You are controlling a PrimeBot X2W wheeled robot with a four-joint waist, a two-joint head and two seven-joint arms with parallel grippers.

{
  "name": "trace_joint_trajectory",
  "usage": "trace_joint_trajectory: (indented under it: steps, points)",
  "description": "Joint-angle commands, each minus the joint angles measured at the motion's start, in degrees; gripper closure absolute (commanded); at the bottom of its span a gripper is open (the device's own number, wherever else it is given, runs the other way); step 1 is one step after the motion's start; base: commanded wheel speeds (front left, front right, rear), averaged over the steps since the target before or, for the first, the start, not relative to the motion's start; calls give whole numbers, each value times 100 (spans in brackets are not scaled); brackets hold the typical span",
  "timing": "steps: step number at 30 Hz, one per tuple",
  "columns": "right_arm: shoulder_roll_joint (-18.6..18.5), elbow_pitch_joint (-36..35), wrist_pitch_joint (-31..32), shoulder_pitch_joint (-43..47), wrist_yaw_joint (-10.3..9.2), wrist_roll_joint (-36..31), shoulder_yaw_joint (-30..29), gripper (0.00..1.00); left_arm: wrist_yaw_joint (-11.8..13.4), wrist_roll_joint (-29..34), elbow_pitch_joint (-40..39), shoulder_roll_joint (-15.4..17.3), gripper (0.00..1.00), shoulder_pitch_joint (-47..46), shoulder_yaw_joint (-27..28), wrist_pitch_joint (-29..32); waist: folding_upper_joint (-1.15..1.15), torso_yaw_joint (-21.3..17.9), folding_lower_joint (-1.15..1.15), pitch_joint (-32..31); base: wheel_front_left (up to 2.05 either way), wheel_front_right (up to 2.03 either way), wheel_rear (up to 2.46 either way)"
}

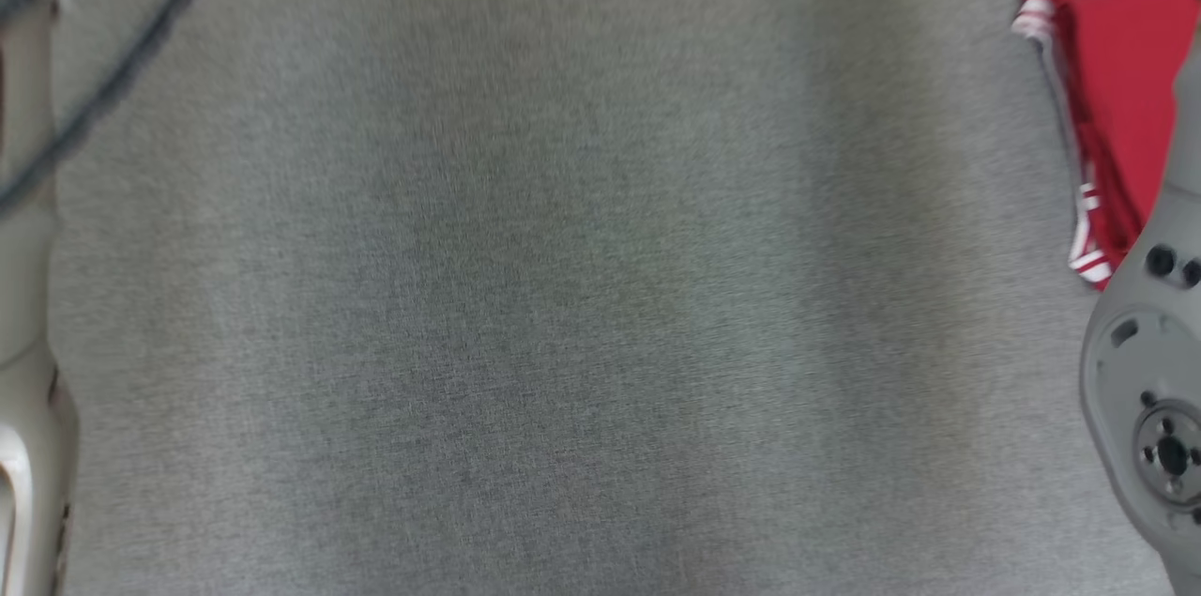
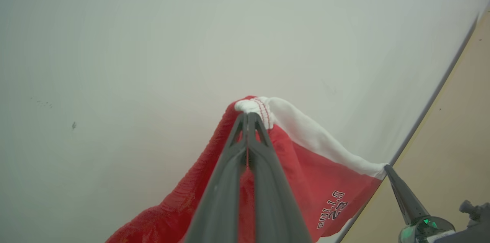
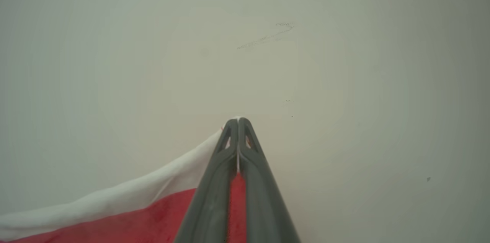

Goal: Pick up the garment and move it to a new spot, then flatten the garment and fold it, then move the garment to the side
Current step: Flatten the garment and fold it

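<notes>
Red garment (image 2: 317, 197), held up by its white waistband (image 2: 314, 136): the left claw (image 2: 249, 116) is clamped tight on one end of the band and the right claw (image 3: 238, 119) on the other. In the head view another, folded red garment lies at the far right, on the grey table (image 1: 563, 296); the held one is out of that view. It looks loose and unfolded, so this is probably the carry to a new spot. The next move calls for lowering it with the band taut, then letting go. Its long axis runs along the band, claw to claw, and the red cloth trails away from it.
</notes>
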Motion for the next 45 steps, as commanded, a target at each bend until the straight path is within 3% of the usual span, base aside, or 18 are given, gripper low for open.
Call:
trace_joint_trajectory:
  steps: [1, 4, 10, 17, 24, 30, 38, 45]
  points:
    - [49, 70, -142, -28, -7, 15, 19, 100, -45, 18, 78, -35, 100, -63, 36, -113, -2, 46, -3, 485, 0, 0, 0]
    - [0, 317, -221, -58, -7, 194, 143, 100, -329, -56, 263, -142, 100, -9, 26, -297, -2, 118, -3, 472, 0, 0, 0]
    - [-290, 479, 558, 896, -7, 784, 906, 100, -795, 90, 540, 37, 100, 1241, -439, -423, -2, 226, -3, 284, 0, 0, 0]
    - [-819, -668, 1259, 2950, -7, 1769, 1420, 100, -1005, -9, 534, 42, 100, 3324, -821, -1305, -2, 287, -3, -461, 0, 0, 0]
    - [-1140, -1897, 1684, 4765, -7, 1968, 1226, 100, -1038, -144, 168, 131, 100, 4847, -955, -1934, -2, 357, -3, -1257, 0, 0, 0]
    - [-1033, -2554, 2154, 5937, -7, 1877, 726, 100, -998, -11, -64, 160, 100, 5658, -1188, -2027, -2, 472, -3, -1696, 0, 0, 0]
    - [-624, -3950, 3375, 7619, -7, 1619, 96, 100, -814, 61, -177, 91, 100, 6438, -1251, -2116, -2, 618, -3, -2029, 0, 0, 0]
    - [-200, -4965, 2759, 7293, -2, 1683, -270, 100, -884, 47, -800, 110, 100, 6509, -828, -2175, -2, 600, -3, -2223, 0, 0, 0]
